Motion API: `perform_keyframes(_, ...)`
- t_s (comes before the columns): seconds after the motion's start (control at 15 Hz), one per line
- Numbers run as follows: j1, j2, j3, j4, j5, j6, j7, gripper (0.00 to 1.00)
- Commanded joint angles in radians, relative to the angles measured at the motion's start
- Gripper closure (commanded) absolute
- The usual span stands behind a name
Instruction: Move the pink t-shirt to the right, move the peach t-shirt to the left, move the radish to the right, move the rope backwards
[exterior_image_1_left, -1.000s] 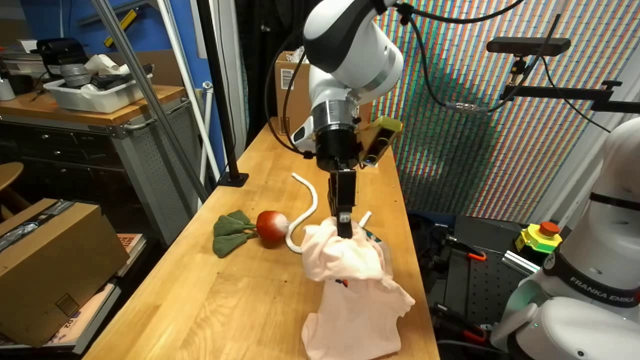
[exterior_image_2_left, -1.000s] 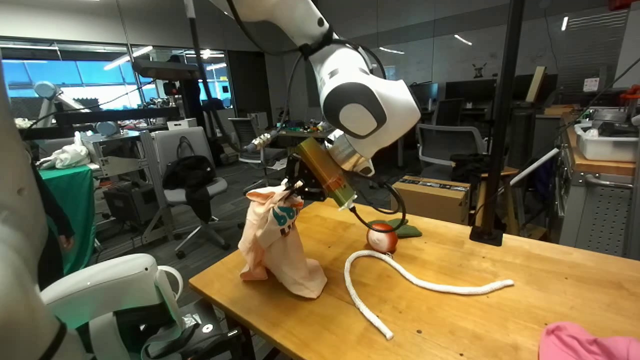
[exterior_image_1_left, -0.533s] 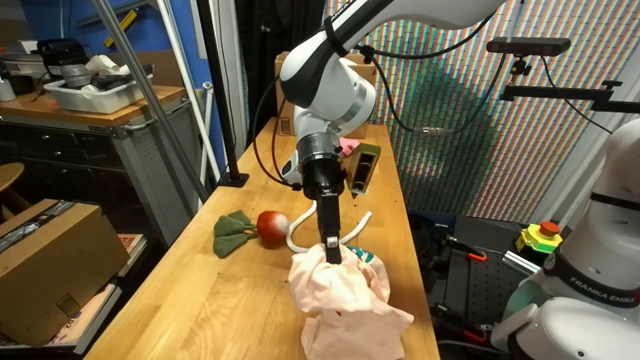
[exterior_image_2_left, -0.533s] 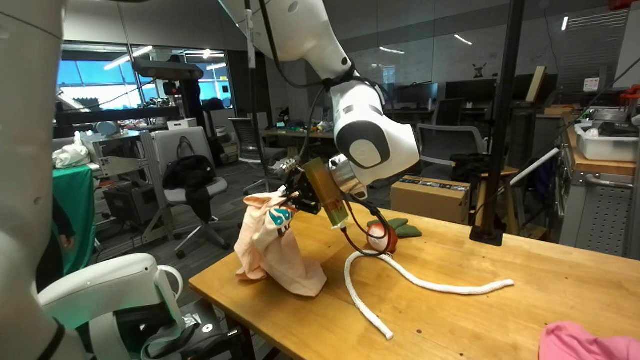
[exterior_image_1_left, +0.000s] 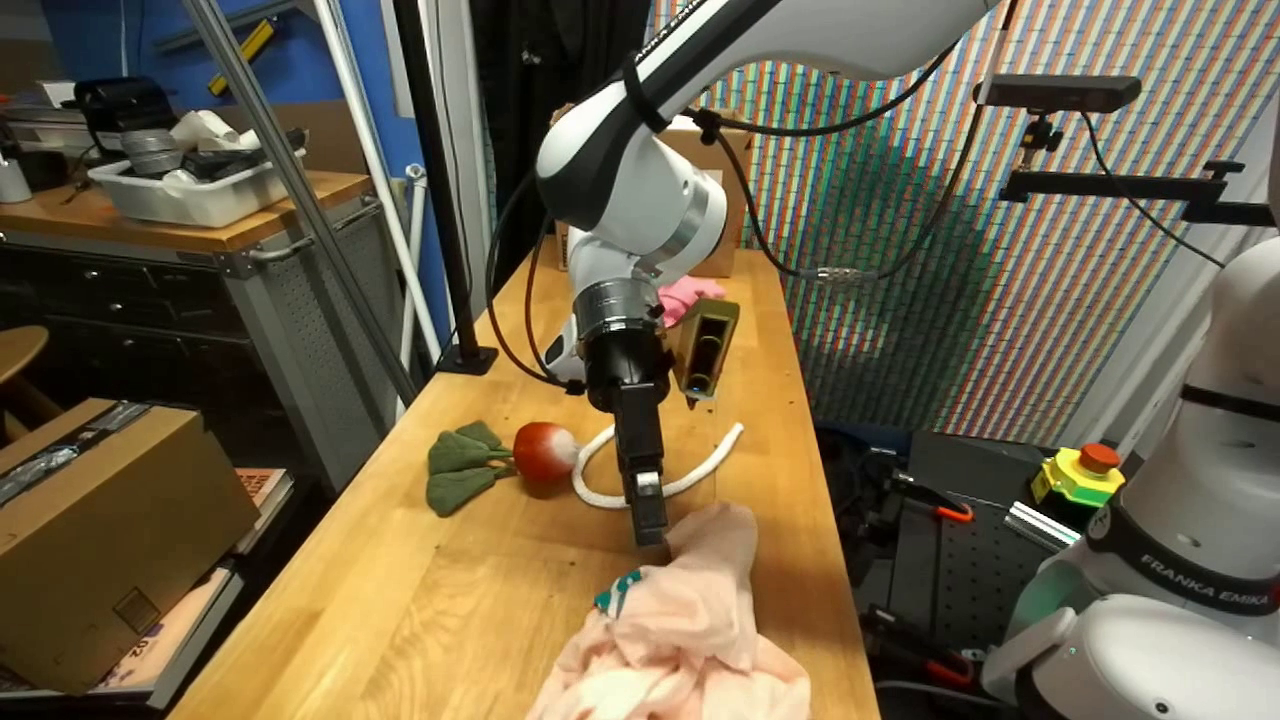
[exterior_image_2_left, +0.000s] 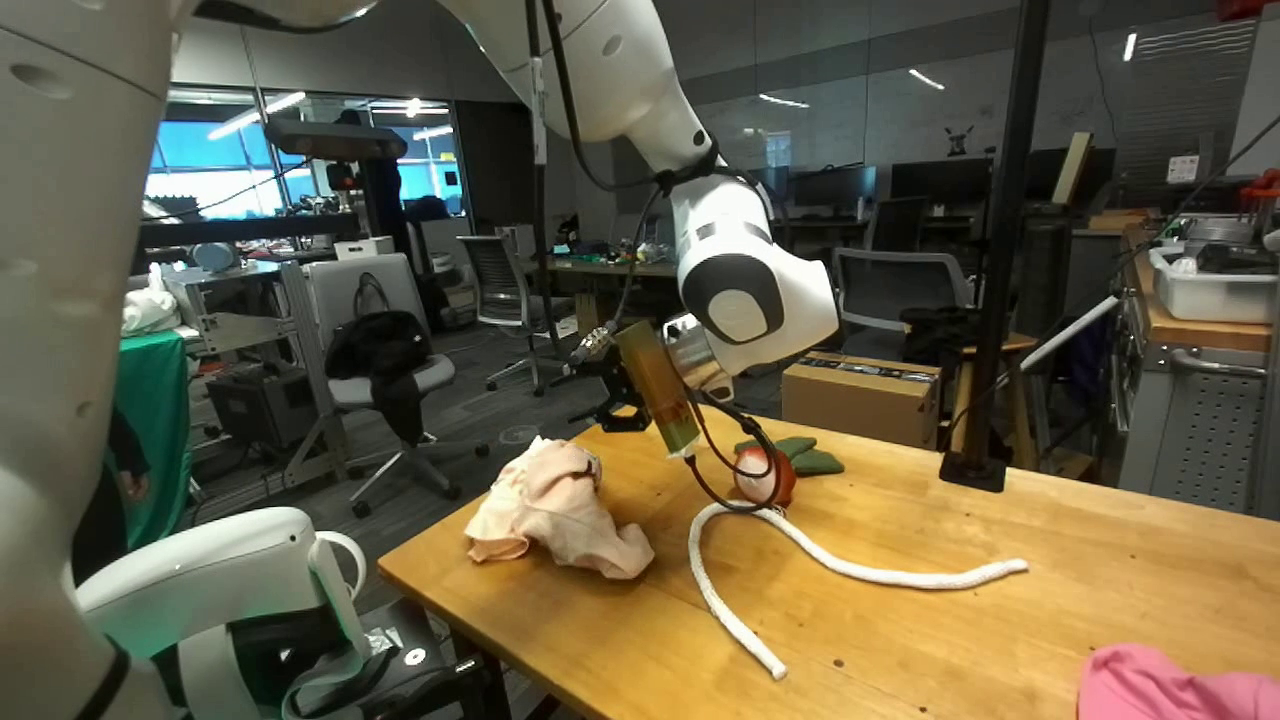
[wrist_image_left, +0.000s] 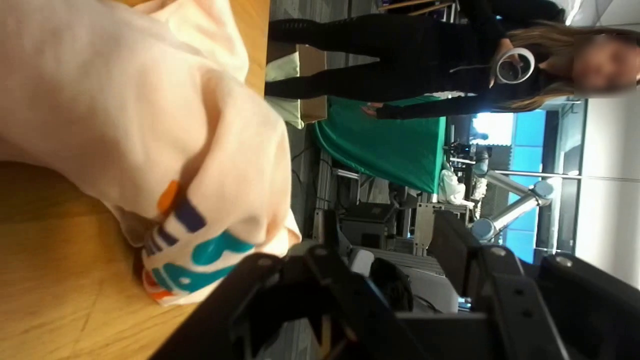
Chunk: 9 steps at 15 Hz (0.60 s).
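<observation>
My remote Robotiq gripper (wrist_image_left: 386, 227), jaws well apart, near but clear of the peach t-shirt (exterior_image_2_left: 560, 510) (crumpled on the wooden table (exterior_image_2_left: 920, 650))

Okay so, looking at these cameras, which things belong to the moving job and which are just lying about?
Part of the job:
pink t-shirt
peach t-shirt
radish
rope

Just lying about:
taped cardboard box
white bin
green cloth
</observation>
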<state>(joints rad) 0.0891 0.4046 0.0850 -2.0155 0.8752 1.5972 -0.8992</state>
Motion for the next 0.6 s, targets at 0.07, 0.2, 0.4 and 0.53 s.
perform_keyframes(0.07, -0.007, 0.009, 0.008, 0.04, -0.029, 0.002, 0.038, 0.08)
perform_keyframes(0.2, 0.018, -0.011, -0.002, 0.038, -0.107, 0.081, 0.077, 0.0)
perform_keyframes(0.4, 0.033, -0.016, 0.007, 0.046, -0.232, 0.202, 0.126, 0.0)
perform_keyframes(0.53, 0.043, -0.02, 0.017, 0.048, -0.313, 0.282, 0.165, 0.0)
